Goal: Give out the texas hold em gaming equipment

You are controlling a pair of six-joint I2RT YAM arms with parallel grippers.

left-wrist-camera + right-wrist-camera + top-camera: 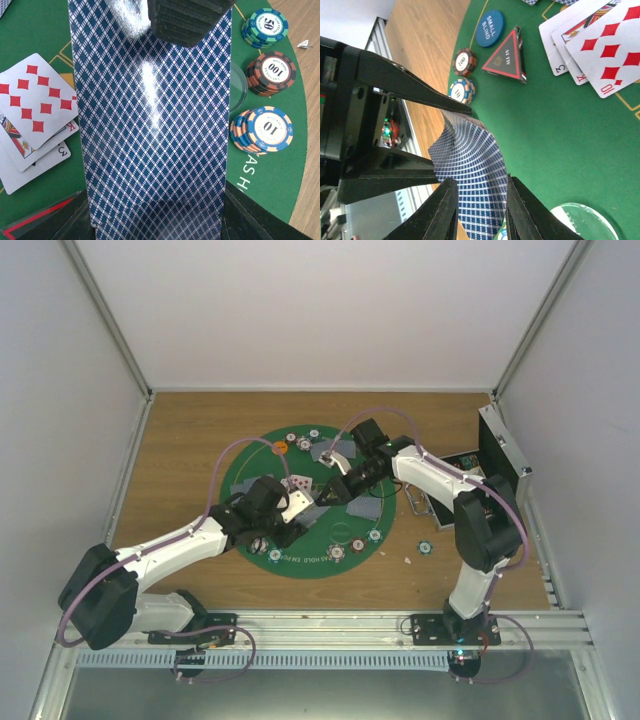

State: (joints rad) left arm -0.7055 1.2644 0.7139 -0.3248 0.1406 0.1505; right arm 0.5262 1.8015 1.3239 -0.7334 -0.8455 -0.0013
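Left gripper [155, 222] was clamped on the deck [150, 130] by its long edges, held above the green mat [560, 150], with the chip stacks [272, 72] just beside it. Right gripper [481, 212] was in at the deck's far end, jaws part-way apart and the top card [470, 155] bowed up across the gap. Whether it actually had that card pinched, I couldn't tell. That bow worried me: pull now and the card could spring free and flip, or a second card could ride along with it. A sideways tug against the left hold might also fan the whole deck out onto the face-up cards [35, 100], or knock over the nearest chips.
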